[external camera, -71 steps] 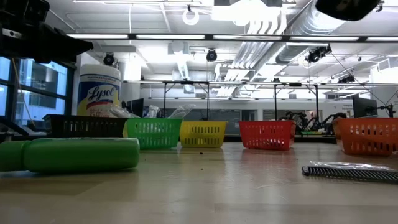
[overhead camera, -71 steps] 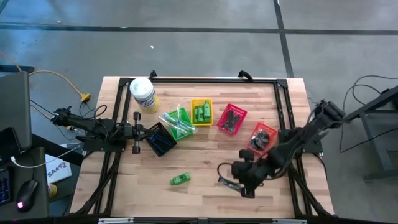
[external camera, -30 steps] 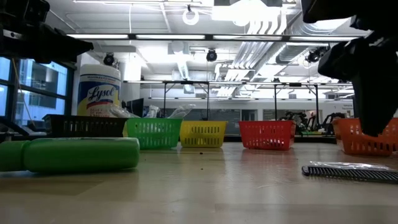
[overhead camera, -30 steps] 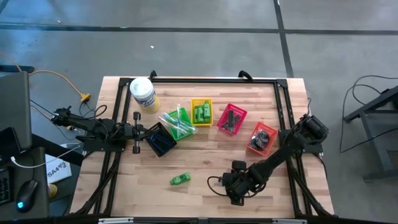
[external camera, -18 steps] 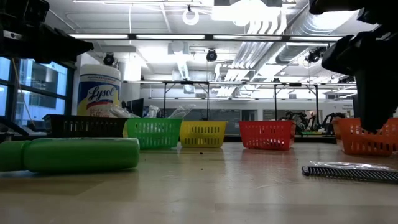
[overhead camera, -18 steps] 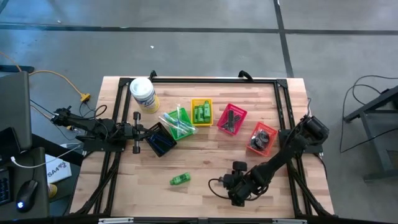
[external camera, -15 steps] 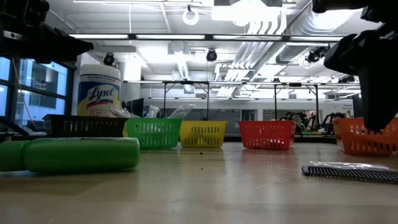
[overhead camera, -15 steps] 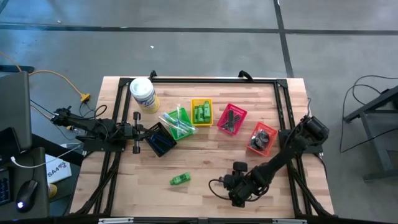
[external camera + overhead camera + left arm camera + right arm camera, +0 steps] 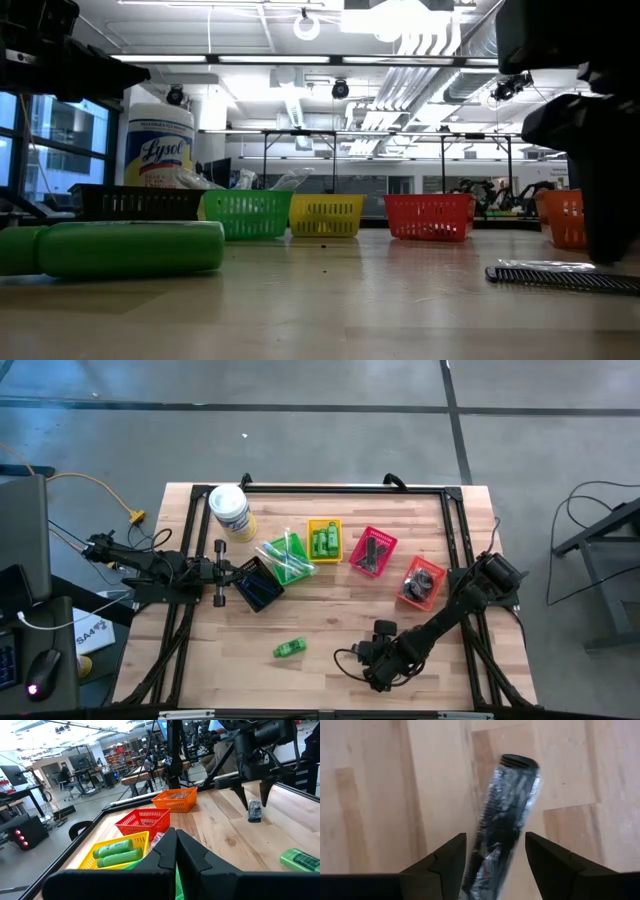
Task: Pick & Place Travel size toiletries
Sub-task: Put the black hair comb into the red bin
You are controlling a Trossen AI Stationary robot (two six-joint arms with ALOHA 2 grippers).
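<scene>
Right tool [image 9: 495, 857] now lower, open and empty, fingers astride black comb [image 9: 506, 815].

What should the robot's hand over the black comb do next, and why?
Probably lower a bit more and close. The right gripper is open, with the black comb lying flat on the table between its fingers, not yet gripped.
</scene>
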